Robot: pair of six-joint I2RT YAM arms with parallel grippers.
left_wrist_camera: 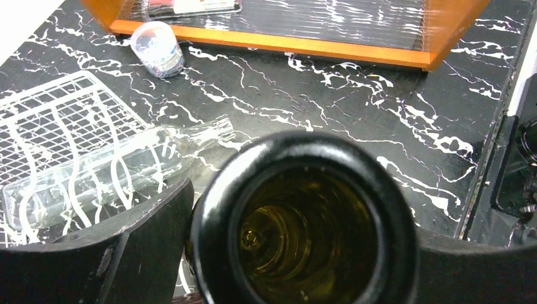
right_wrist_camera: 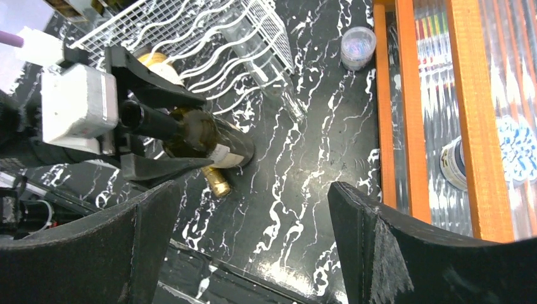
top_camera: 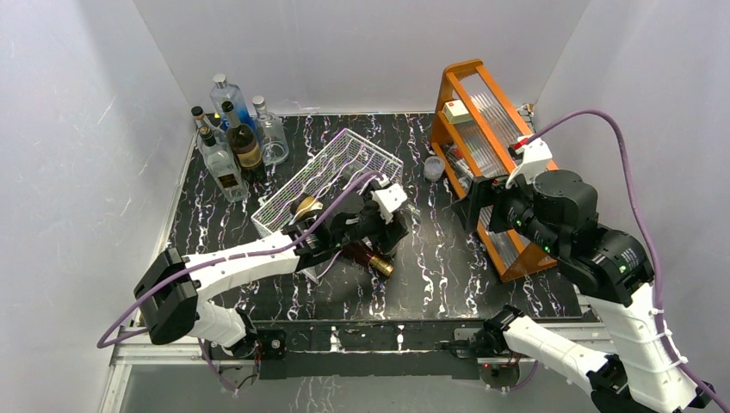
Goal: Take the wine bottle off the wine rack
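The white wire wine rack (top_camera: 331, 172) lies on the black marble table; it also shows in the left wrist view (left_wrist_camera: 57, 126) and the right wrist view (right_wrist_camera: 190, 28). My left gripper (top_camera: 370, 225) is shut on the body of a dark green wine bottle (right_wrist_camera: 196, 133), held tilted just off the rack's near edge. In the left wrist view its open mouth (left_wrist_camera: 304, 221) fills the space between my fingers. A clear bottle (left_wrist_camera: 107, 168) lies in the rack's cradles. A gold-topped bottle (top_camera: 306, 206) sits at the rack's near end. My right gripper (right_wrist_camera: 253, 240) is open and empty, raised beside the orange frame.
A dark bottle with a gold cap (top_camera: 379, 262) lies in the rack below my left gripper. Several bottles (top_camera: 228, 129) stand at the back left. The orange wooden frame (top_camera: 491, 129) stands at the right, with a small clear cup (top_camera: 434, 168) beside it.
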